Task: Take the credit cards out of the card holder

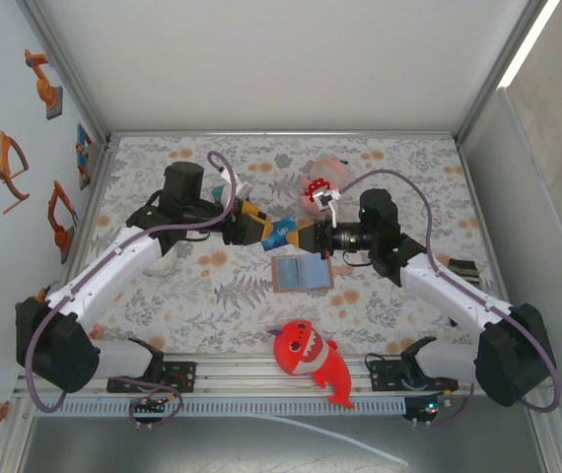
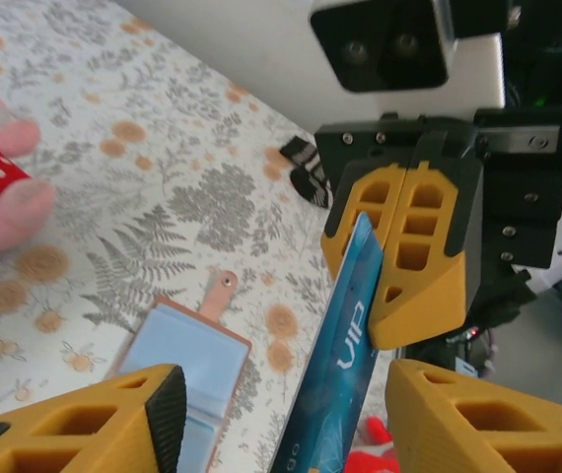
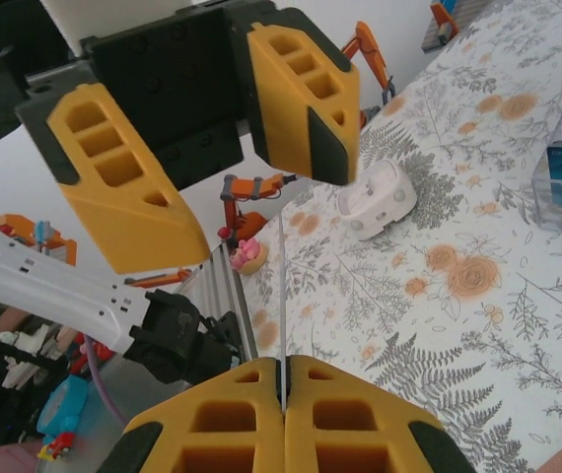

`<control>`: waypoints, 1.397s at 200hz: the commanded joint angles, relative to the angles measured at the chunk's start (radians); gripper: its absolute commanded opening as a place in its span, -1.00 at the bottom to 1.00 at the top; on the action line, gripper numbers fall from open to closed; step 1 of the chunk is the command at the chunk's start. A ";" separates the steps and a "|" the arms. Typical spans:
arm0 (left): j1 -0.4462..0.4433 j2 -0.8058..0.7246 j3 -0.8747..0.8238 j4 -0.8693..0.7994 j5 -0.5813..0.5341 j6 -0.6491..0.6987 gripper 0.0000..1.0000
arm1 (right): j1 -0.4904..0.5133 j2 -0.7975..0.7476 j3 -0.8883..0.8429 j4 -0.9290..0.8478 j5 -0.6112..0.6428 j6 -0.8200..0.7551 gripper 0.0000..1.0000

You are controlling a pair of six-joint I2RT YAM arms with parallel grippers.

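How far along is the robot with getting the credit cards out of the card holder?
Done: the card holder lies open on the table, and one blue VIP card is out of it. In hand: the right gripper is shut on that card in the air, with the left gripper open either side of it. Left: setting it down. Whether more cards sit in the holder's pockets I cannot tell.

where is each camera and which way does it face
top external: above, behind arm bases, looking down at the table; left arm, right arm show.
left wrist: on left arm, facing right end effector shut on credit card; left fingers below.
right wrist: faces the open left end effector; right fingers below.
wrist views share that card.
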 commanded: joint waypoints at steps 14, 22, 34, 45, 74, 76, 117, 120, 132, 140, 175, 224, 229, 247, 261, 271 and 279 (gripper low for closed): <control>-0.003 0.033 0.033 -0.058 0.095 0.070 0.01 | 0.017 0.020 0.056 -0.026 -0.028 -0.044 -1.00; -0.004 0.042 0.035 -0.059 0.107 0.071 -0.18 | 0.017 0.026 0.059 -0.027 -0.029 -0.046 -1.00; -0.004 0.053 0.041 -0.062 0.116 0.076 -0.65 | 0.018 0.031 0.063 -0.026 -0.028 -0.049 -1.00; -0.002 0.058 0.046 -0.071 0.116 0.086 -0.94 | 0.018 0.031 0.068 -0.043 -0.012 -0.061 -1.00; 0.010 0.053 0.055 -0.109 0.048 0.148 -1.00 | 0.018 0.020 0.098 -0.189 0.104 -0.137 -0.47; 0.013 0.053 0.054 -0.109 0.040 0.149 -1.00 | 0.018 0.020 0.101 -0.201 0.113 -0.142 -0.42; 0.087 0.081 0.085 -0.162 -0.138 0.303 -1.00 | 0.018 0.018 0.142 -0.395 0.309 -0.203 0.17; 0.093 0.085 0.088 -0.163 -0.153 0.315 -1.00 | 0.018 0.019 0.145 -0.406 0.319 -0.202 0.17; 0.115 0.101 0.097 -0.162 -0.203 0.362 -1.00 | 0.018 0.021 0.153 -0.451 0.390 -0.204 0.18; 0.131 0.115 0.102 -0.158 -0.233 0.391 -1.00 | 0.018 0.025 0.159 -0.480 0.434 -0.204 0.17; 0.198 0.191 0.126 -0.134 -0.276 0.501 -1.00 | 0.027 0.030 0.152 -0.567 0.617 -0.186 0.12; 0.239 0.296 0.150 -0.093 -0.328 0.650 -1.00 | 0.050 0.015 0.125 -0.606 0.767 -0.141 0.11; 0.242 0.308 0.153 -0.090 -0.327 0.664 -1.00 | 0.050 0.011 0.122 -0.608 0.776 -0.139 0.11; 0.252 0.342 0.169 -0.092 -0.326 0.700 -1.00 | 0.050 0.003 0.122 -0.619 0.802 -0.134 0.11; 0.254 0.364 0.183 -0.106 -0.323 0.729 -0.98 | 0.050 -0.001 0.122 -0.622 0.811 -0.132 0.12; 0.254 0.378 0.191 -0.116 -0.320 0.747 -0.97 | 0.050 0.000 0.124 -0.622 0.815 -0.130 0.11; 0.254 0.387 0.196 -0.123 -0.318 0.760 -0.96 | 0.050 0.006 0.124 -0.621 0.817 -0.130 0.11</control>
